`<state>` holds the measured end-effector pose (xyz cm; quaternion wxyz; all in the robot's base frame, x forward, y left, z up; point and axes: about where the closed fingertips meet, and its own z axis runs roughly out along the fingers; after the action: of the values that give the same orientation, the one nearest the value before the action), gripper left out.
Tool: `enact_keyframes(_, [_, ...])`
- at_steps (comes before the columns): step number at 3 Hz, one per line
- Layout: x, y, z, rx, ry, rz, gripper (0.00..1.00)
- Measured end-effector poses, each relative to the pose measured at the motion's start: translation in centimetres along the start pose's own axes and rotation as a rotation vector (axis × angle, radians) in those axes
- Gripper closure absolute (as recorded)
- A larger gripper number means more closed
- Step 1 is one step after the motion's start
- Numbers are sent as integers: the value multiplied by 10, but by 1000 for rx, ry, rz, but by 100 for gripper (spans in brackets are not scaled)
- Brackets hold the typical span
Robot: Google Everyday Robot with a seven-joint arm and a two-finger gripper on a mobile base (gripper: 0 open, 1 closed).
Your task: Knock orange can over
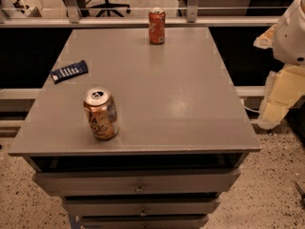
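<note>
The orange can [101, 113] stands upright near the front left of the grey table [176, 89]. It is shiny copper-orange with pale label patches, dark swirls and a silver top. My gripper [280, 97] shows as pale yellowish parts under the white arm [291, 32] at the right edge of the view. It is off the table's right side, far from the orange can and touching nothing.
A plainer, darker red-orange can [157, 26] stands upright at the table's far edge. A dark blue snack bar [69, 71] lies flat at the left. Drawers [138, 182] sit under the tabletop. A railing [143, 20] runs behind the table.
</note>
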<state>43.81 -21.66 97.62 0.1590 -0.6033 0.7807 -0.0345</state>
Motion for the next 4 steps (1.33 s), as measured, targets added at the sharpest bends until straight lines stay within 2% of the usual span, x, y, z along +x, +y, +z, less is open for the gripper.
enact_keyframes(2, [-5, 0, 3, 2, -18, 2, 0])
enact_keyframes(3, [-33, 6, 26, -21, -96, -1, 0])
enact_keyframes(4, [-83, 18, 58, -69, -242, 2, 0])
